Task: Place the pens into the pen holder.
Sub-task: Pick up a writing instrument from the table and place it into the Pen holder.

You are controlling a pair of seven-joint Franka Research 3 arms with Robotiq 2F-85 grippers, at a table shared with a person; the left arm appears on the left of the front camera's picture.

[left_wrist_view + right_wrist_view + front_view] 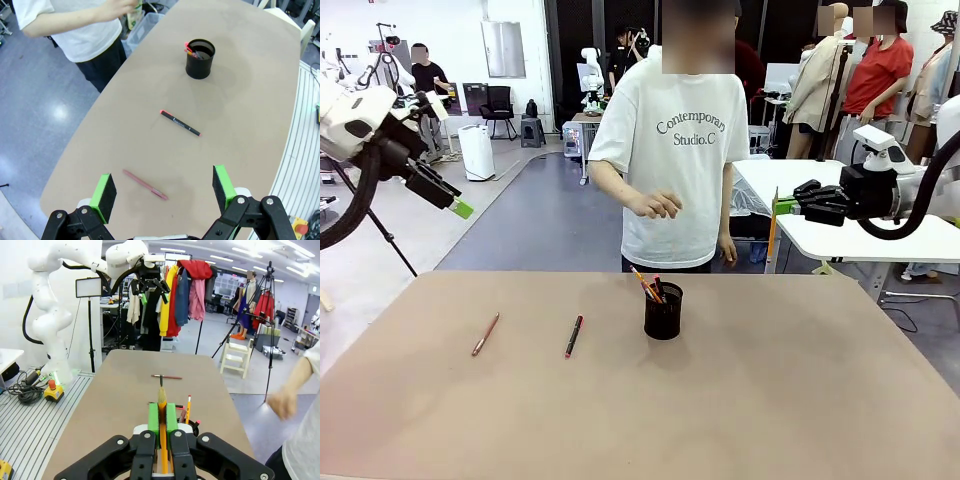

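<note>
The black mesh pen holder [663, 312] stands mid-table with several pens in it, and appears too in the left wrist view [200, 58]. Two pens lie on the table to its left: a black one with a red end [574, 336] [180, 123] and a copper-brown one [485, 334] [145, 184] [167, 376]. My right gripper [783, 207] [162, 422] hovers high at the right, above the table, shut on a yellow-orange pencil [772, 238] [162, 401]. My left gripper [460, 205] [163, 189] is open and empty, high above the copper-brown pen.
A person in a white T-shirt [675, 150] stands at the far edge behind the holder, one hand [655, 205] raised at waist height. A white table [860, 235] stands behind at the right. The brown tabletop [770, 400] is bare in front and to the right.
</note>
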